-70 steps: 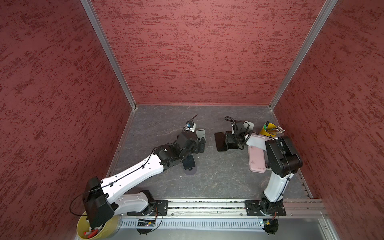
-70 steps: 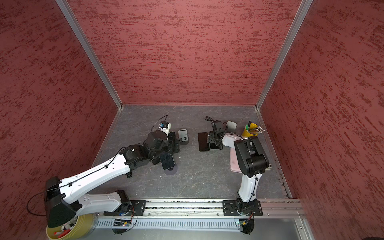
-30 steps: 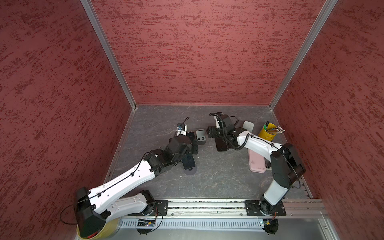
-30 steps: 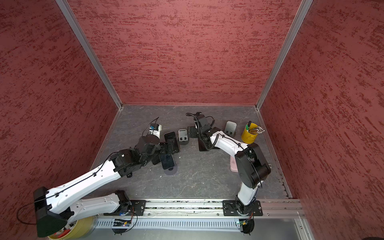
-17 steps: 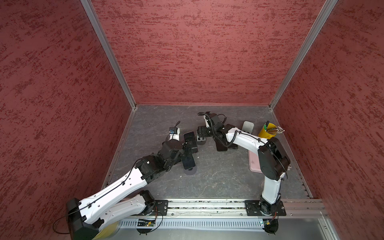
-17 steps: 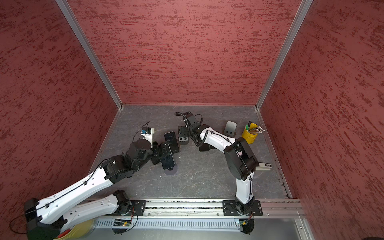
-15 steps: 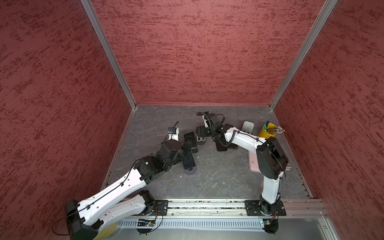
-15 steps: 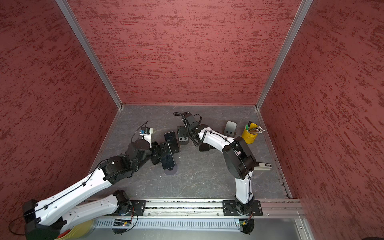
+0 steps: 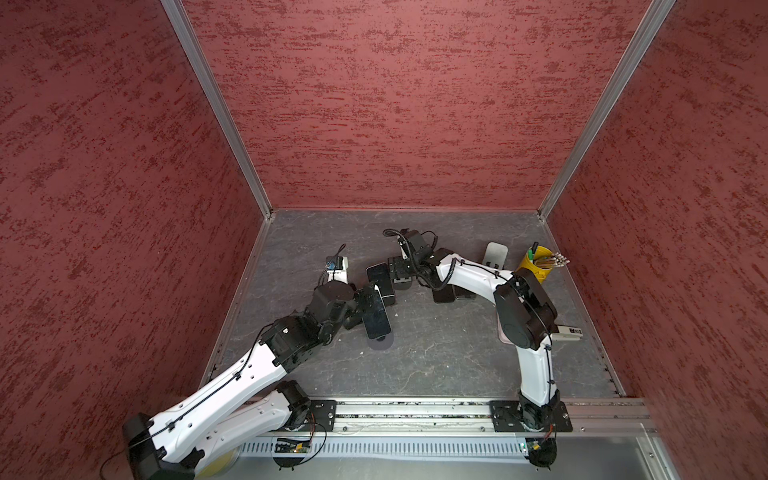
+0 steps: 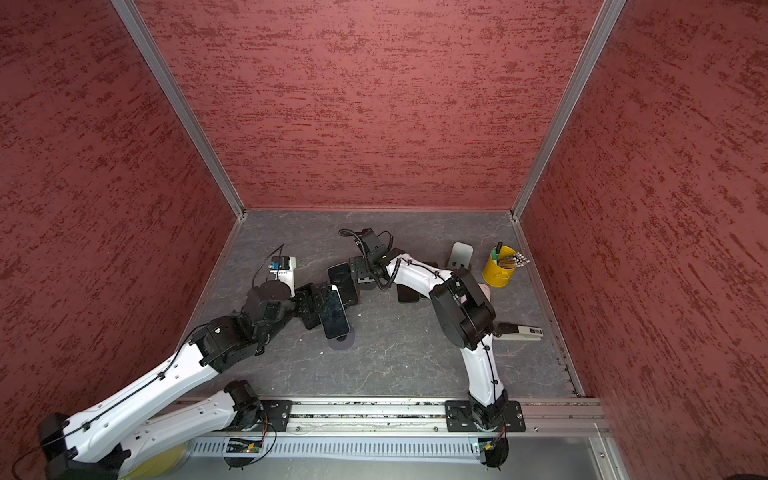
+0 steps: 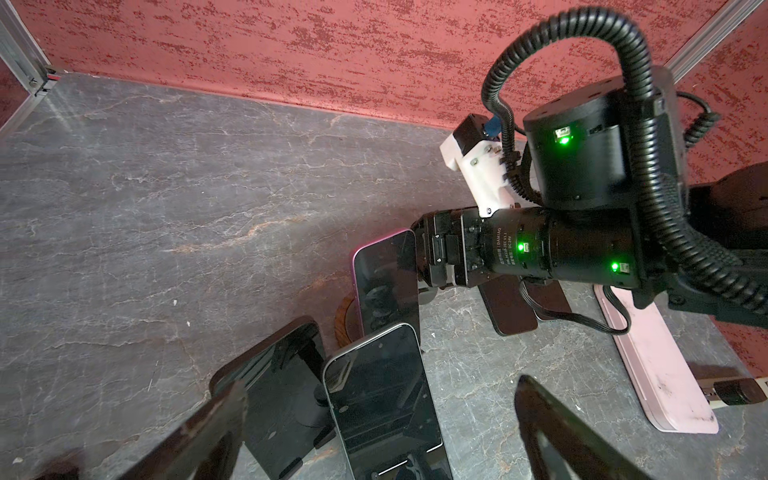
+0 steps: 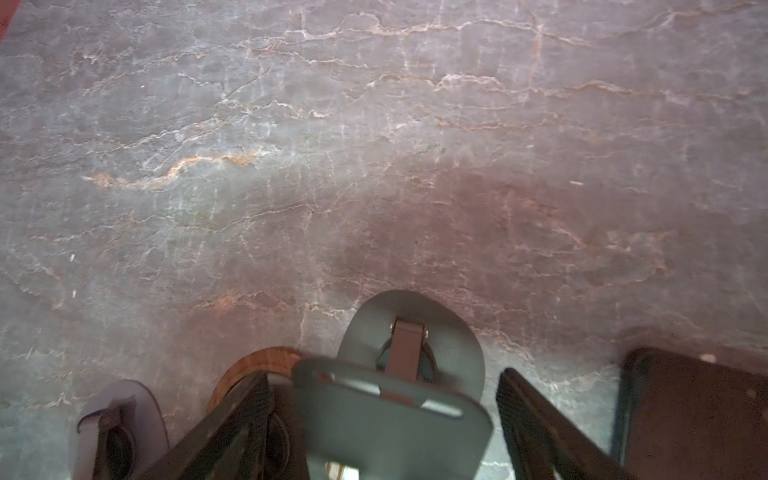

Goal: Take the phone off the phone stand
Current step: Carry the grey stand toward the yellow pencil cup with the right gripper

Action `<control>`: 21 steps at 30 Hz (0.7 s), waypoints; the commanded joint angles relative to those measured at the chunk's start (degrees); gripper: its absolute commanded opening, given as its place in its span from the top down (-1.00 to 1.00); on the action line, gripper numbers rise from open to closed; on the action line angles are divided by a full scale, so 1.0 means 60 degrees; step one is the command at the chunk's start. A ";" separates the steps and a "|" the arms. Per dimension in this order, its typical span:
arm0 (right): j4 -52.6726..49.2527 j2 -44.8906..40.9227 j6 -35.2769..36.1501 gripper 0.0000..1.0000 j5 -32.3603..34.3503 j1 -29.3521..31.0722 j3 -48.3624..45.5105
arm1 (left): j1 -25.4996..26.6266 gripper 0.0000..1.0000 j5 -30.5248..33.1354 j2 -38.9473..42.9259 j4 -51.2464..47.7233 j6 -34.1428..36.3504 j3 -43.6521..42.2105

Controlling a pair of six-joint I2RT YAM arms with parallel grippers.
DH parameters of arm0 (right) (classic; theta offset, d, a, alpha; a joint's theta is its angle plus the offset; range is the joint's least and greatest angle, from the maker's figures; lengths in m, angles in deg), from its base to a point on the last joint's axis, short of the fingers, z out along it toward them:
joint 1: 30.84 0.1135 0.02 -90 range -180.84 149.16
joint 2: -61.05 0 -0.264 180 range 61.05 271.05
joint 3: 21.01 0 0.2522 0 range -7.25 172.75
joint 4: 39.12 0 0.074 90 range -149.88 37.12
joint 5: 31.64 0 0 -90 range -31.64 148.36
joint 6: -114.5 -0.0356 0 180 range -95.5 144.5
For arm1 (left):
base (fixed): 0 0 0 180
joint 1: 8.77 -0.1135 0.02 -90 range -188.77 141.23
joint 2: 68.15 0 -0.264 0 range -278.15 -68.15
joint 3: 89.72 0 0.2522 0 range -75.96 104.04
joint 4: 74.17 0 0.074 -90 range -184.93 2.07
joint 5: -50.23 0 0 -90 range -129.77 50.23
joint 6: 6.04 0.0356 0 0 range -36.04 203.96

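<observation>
Task object: a dark-screened, silver-rimmed smartphone (image 11: pixel 380 415) is shown leaning on a phone stand with a round grey base (image 9: pixel 380 344), near the middle of the grey veined stone-look desk (image 9: pixel 436 365).
Left claw (image 11: pixel 382 388): the jaws are spread wide, one outside each long edge of the phone; nothing is clamped.
Right claw (image 12: pixel 384 376): the jaws are set apart astride the backplate of an empty grey metal stand (image 12: pixel 390 415); contact with it cannot be confirmed.
Handling: the phone is judged a rigid, thin, fairly light slab, with a glass face likely to be slippery and to crack if dropped.
Grip site: the two long metal edges, taken across the width near mid-length, are judged best; an upward draw clear of the cradle is probably needed.
Neighbour: a pink-rimmed phone (image 11: pixel 386 282) on a wooden round base (image 11: pixel 344 320) is seen just beyond.
Obscured: the phone's lower end and the cradle lip are cut off in the left wrist view; the stand's stem is hidden behind the phone in both top views. A glossy black slab (image 11: pixel 274 386) alongside cannot be told as phone or stand plate. The right wrist view is blurred.
</observation>
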 commanded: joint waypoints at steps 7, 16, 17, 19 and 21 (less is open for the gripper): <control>-0.0232 0.0312 -0.0203 -0.54 0.0546 0.0081 0.0475 | -0.0321 -0.99 -0.0395 0.0109 0.0091 -0.0022 -0.0201; -0.0232 0.0336 -0.0087 -0.09 0.0793 0.0075 0.0650 | -0.0554 -0.99 -0.0582 0.0128 0.0145 -0.0006 -0.0262; -0.0232 0.0326 -0.0066 -0.05 0.0862 0.0083 0.0687 | -0.0574 -0.99 -0.0601 0.0128 0.0156 -0.0005 -0.0262; -0.0219 0.0275 -0.0029 -0.01 0.0974 0.0082 0.0760 | -0.0606 -0.99 -0.0623 0.0113 0.0179 -0.0004 -0.0249; -0.0149 0.0253 0.0035 -0.01 0.1047 0.0069 0.0810 | -0.0636 -0.99 -0.0664 0.0099 0.0186 0.0013 -0.0228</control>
